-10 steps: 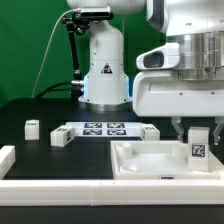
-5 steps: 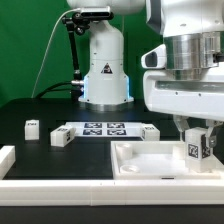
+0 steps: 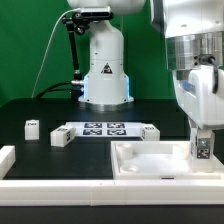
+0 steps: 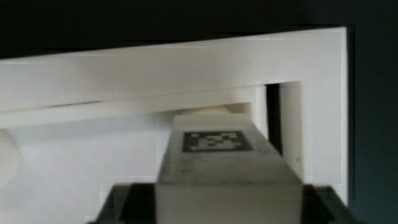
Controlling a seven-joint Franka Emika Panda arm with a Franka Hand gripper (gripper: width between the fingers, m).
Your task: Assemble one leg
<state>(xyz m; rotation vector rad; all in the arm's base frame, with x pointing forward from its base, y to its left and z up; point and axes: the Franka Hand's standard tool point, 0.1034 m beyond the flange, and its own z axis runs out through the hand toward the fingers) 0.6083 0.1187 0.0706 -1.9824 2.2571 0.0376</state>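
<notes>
White tagged leg (image 3: 203,148) pinched upright in tool (image 3: 203,140), over tray-like part (image 3: 150,160); rotated since earlier frame, tag now narrower.

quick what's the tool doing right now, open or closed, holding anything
Tool: closed on the leg, holding it upright over the tray-like part.

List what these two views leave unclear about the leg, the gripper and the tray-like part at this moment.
- Leg base: whether it touches the tray-like part; exterior view too coarse, and in the wrist view the leg hides it.
- Gripper fingertips: blurred in the exterior view, cropped in the wrist view.
- Tray's right end: cut by the exterior frame edge.
</notes>
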